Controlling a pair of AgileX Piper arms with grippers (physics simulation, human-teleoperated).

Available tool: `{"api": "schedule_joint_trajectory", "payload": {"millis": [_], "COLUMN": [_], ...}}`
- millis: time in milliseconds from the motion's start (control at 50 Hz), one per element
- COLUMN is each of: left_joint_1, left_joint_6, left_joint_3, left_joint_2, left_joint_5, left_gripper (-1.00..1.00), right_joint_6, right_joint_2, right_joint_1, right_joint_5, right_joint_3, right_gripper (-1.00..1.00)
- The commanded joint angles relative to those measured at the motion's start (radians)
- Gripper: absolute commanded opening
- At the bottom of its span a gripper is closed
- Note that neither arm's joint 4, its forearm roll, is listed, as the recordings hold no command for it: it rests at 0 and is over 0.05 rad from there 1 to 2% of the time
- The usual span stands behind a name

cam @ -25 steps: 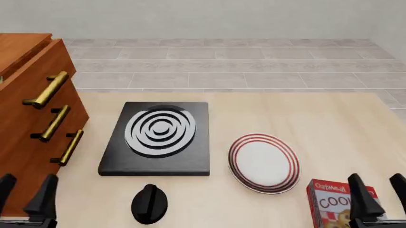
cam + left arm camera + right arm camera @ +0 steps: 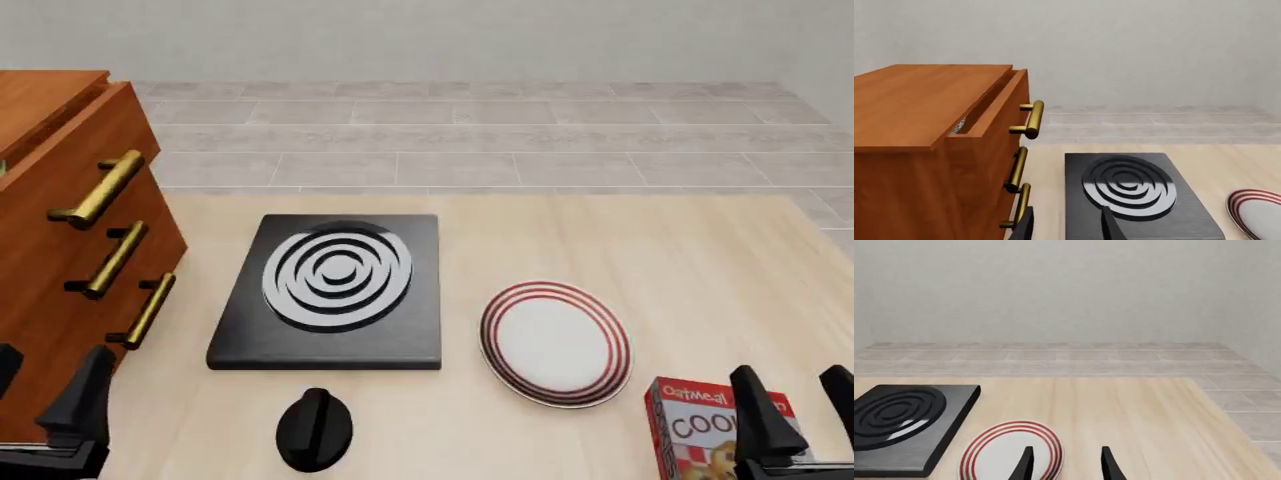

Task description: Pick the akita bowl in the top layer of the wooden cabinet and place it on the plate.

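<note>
2 grippers, both spread, holding nothing: left gripper (image 2: 40,400) beside wooden cabinet (image 2: 60,250), right gripper (image 2: 798,405) near plate (image 2: 554,342) on worktop (image 2: 641,250). Top layer (image 2: 997,107) slightly open; akita bowl (image 2: 959,126) barely visible inside.

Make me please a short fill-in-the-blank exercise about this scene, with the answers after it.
1. The cabinet has ___ brass handles on its front.
2. The plate has rings of ___ colour around its rim.
3. Seen from the front, the black stove lies between the cabinet and the ___.
4. The top drawer stands slightly ___, with something speckled showing in the gap.

Answers: three; red; plate; open
</note>
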Motion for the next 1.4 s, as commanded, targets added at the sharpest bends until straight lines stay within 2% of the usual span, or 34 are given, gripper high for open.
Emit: {"api": "schedule_joint_trajectory", "payload": {"millis": [20,300,520,680,1020,1400], "left_joint_1": [-0.015,-0.046,-0.073,-0.084,-0.074,-0.081], "left_joint_6": [-0.002,0.021,0.033,0.040,0.080,0.080], "left_joint_3": [-0.088,-0.208,-0.289,-0.350,-0.448,-0.562], "left_joint_2": [0.035,0.084,0.129,0.182,0.263,0.331], "left_joint_5": [0.038,0.091,0.129,0.149,0.199,0.259], "left_gripper": [1.00,1.00,1.00,1.00,1.00,1.00], "right_joint_6": [-0.001,-0.001,0.002,0.005,0.008,0.006], "right_joint_2": [0.002,0.037,0.006,0.016,0.009,-0.002], "right_joint_1": [0.002,0.001,-0.002,-0.001,-0.002,0.001], "right_joint_5": [0.003,-0.032,0.000,-0.013,-0.009,0.005], "right_joint_3": [-0.004,-0.006,-0.008,-0.007,-0.007,-0.009], "right_gripper": [1.00,1.00,1.00,1.00,1.00,1.00]}}
